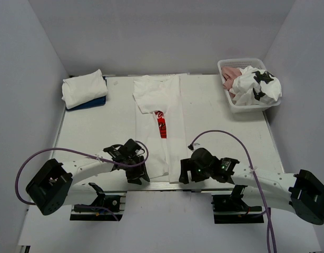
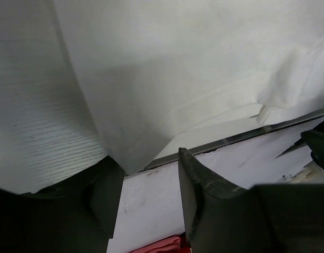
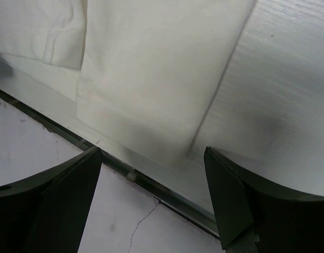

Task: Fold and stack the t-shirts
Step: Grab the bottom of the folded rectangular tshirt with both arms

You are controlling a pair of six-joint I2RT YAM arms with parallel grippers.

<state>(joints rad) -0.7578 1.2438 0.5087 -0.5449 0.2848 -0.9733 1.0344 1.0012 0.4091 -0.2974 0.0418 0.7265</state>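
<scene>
Two tees look done: a folded white tee (image 1: pixel 82 87) sits on a folded blue tee (image 1: pixel 97 101) at the far-left corner of the surface (image 1: pixel 219 126). The red-print white tee (image 1: pixel 156 97) lies down the middle, its sides apparently folded in and its hem at the near edge, where the left claw (image 2: pixel 146 158) stands half open and the right claw (image 3: pixel 151 153) wide open, each at a hem corner, holding nothing. I judge it about half folded, while the dusty-pink tee (image 1: pixel 231 73) and black-patched tee (image 1: pixel 259 84) lie crumpled in the basket (image 1: pixel 246 107) at the far-right corner, not yet folded.

Spread t-shirt (image 1: pixel 156 100) lies centre, folded stack (image 1: pixel 84 88) far-left, basket (image 1: pixel 235 61) far-right.
</scene>
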